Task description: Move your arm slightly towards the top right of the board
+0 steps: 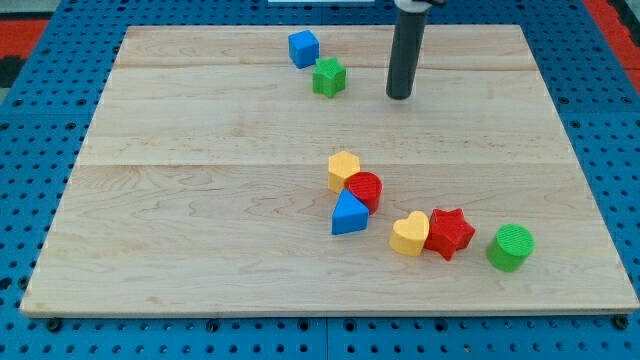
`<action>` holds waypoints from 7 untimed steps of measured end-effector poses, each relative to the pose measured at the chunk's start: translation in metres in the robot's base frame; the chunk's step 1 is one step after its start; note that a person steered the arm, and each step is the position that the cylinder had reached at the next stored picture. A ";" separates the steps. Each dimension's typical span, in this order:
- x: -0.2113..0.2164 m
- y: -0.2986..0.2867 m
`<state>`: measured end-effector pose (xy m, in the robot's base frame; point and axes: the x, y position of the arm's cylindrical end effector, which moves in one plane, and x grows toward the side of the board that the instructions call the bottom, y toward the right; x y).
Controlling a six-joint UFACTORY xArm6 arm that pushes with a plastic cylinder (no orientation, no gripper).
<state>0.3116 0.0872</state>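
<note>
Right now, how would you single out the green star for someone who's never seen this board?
Look near the top edge of the wooden board, just left of my tip. Two blocks sit there together: the green star is the lower-right one, spiky and green, unlike the blue cube.

rod: dark grey, straight, cylindrical | my tip (399,96): blunt, flat

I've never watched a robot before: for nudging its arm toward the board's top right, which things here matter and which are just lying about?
Part of the job:
my tip, just right of the green star
board

Just lying about:
blue cube
green star
yellow hexagon
red cylinder
blue triangle
yellow heart
red star
green cylinder
</note>
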 end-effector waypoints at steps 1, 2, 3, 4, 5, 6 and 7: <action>-0.031 -0.072; -0.018 -0.082; -0.018 -0.037; -0.018 -0.019; -0.018 -0.018; -0.018 -0.018; -0.018 -0.010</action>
<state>0.2937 0.0773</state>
